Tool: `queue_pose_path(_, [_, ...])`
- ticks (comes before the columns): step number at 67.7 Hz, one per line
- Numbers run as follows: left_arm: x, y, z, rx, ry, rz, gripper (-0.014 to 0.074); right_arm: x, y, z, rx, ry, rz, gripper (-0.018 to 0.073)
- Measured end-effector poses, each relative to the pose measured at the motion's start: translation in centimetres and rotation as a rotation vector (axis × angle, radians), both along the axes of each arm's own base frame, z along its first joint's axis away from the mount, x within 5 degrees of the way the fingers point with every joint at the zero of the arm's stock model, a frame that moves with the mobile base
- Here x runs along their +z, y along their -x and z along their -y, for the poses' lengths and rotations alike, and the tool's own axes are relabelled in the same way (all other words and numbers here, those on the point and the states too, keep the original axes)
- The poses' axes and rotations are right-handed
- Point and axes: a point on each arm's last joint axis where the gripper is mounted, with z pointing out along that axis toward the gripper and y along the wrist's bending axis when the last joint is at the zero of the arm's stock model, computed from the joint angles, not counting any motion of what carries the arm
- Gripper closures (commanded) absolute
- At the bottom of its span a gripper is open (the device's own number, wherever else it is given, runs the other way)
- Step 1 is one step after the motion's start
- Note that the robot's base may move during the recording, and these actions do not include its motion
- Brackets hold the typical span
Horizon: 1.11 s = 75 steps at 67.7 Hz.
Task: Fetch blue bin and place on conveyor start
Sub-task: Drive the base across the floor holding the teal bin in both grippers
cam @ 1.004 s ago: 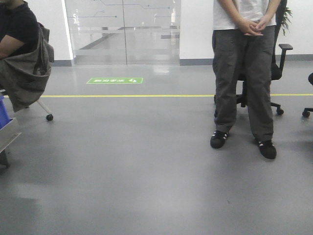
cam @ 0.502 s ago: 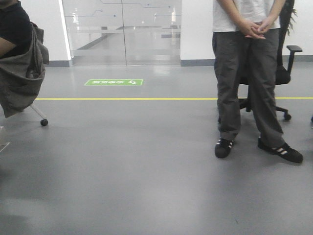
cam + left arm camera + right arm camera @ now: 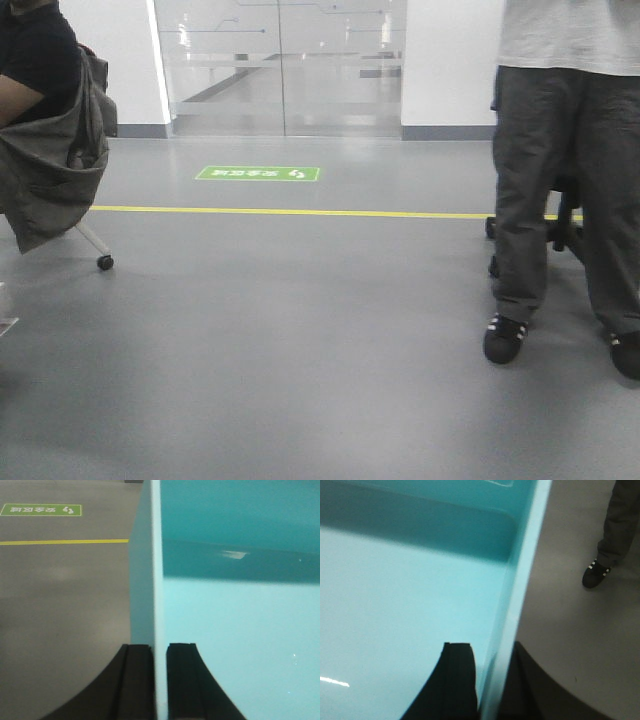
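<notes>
Plainly, the blue bin (image 3: 240, 630) is a pale turquoise plastic tub with smooth walls and no lid. Its inside is bare and lightly glossy, with a small bright glint on the far wall in the left wrist view. The far wall lies in shadow and reads as a deeper teal, while the bottom is lit and much paler. Its rim shows as a thin, light band running straight away from each wrist camera.

The bin hangs above the grey floor (image 3: 300, 350), carried between the two arms, one at each side wall. The left gripper (image 3: 160, 652) has its jaws drawn narrow over the bin's left wall: one black finger (image 3: 137, 680) sits outside against the wall, the other inside the tub, and the wall fills the slit between them. The right gripper (image 3: 492, 660) pinches the right wall in the same way, with one dark finger (image 3: 457, 680) inside the bin and the other outside, below the rim.

Beyond the bin, the left wrist view shows a yellow line (image 3: 60, 542) and a green floor sign (image 3: 41, 510). Past the right wall stands a black shoe (image 3: 596, 574) with white stripes. In the front view a standing person (image 3: 570, 200) in dark trousers is at the right. At the left a seated person (image 3: 40, 60) has a grey jacket (image 3: 50, 180) draped over the chair. A glass door (image 3: 280, 70) closes the back of the room.
</notes>
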Motion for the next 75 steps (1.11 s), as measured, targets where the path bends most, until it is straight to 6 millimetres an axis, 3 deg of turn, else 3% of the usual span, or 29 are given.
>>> queue_pose_path(75, [0.02, -0.01, 0.01, 0.0, 0.001, 0.002, 0.0708, 0.03, -0.01, -0.02, 0.001, -0.002, 0.003, 0.0712])
